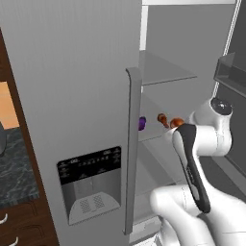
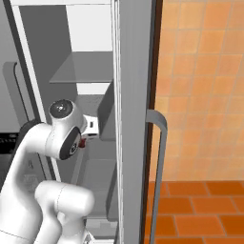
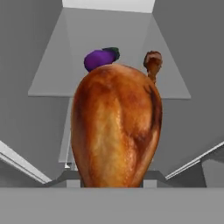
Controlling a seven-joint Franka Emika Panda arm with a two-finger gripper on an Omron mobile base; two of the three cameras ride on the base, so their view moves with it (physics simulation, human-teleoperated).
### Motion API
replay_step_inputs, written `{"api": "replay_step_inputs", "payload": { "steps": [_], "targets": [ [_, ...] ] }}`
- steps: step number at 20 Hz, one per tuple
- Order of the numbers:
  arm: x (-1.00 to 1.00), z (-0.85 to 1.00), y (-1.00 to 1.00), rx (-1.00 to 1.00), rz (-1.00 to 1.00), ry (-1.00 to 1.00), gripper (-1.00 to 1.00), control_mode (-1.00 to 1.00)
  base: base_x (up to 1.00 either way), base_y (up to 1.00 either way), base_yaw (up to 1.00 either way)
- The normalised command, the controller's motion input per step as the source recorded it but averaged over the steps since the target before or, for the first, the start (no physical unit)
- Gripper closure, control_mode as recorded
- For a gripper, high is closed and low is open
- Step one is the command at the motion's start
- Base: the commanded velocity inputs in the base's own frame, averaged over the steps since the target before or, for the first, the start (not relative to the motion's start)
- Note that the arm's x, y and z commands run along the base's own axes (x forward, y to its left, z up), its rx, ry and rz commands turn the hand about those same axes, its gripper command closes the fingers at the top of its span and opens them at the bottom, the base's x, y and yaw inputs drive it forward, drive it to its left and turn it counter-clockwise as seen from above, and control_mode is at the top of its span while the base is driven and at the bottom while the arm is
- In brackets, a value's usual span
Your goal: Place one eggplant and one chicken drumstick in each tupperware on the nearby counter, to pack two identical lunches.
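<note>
Counter (image 1: 14, 163) stone lies at the far left of the left base view, well apart from the food. Next comes the grey fridge door (image 1: 72, 96), which is shut.

Inside, on a fridge shelf (image 3: 52, 83), sits the eggplant (image 3: 99, 58). It is purple and rests near the middle of the shelf. It looks smooth and round, so it may roll or slip. I think a grab across its fat middle would work best.

Just to its right, on the same shelf, is the far drumstick (image 3: 152, 62). The two are close but do not touch.

In front of them both is the near drumstick (image 3: 116, 127), brown and shiny. It is off the shelf, out past the front edge, with nothing under it. It hides the finger tips, so I cannot see them. But it sits right where they come up, so I think the gripper (image 3: 116, 186) is pinching it low down on its fat end.

It looks like a light thing, firm but a bit soft, and the skin looks greasy. The fat end is wide and bulges, so it could slide out of a weak pinch. I think a firm squeeze and a slow carry to the counter would keep it safe.
</note>
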Motion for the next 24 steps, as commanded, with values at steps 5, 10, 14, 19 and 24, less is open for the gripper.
{"api": "replay_step_inputs", "payload": {
  "steps": [5,10,14,19,24],
  "targets": [
    [-0.60,0.01,0.07,0.00,0.00,-0.02,1.00,1.00,-0.40,0.19,0.02],
    [0.00,0.00,0.00,0.00,0.00,0.00,1.00,1.00,-0.75,0.97,0.12],
    [0.00,0.00,0.00,0.00,0.00,0.00,1.00,1.00,-0.18,1.00,0.12],
    [0.00,0.00,0.00,0.00,0.00,0.00,1.00,1.00,0.00,1.00,0.11],
    [0.00,0.00,0.00,0.00,0.00,0.00,1.00,1.00,0.00,1.00,0.05]
  ]
}}
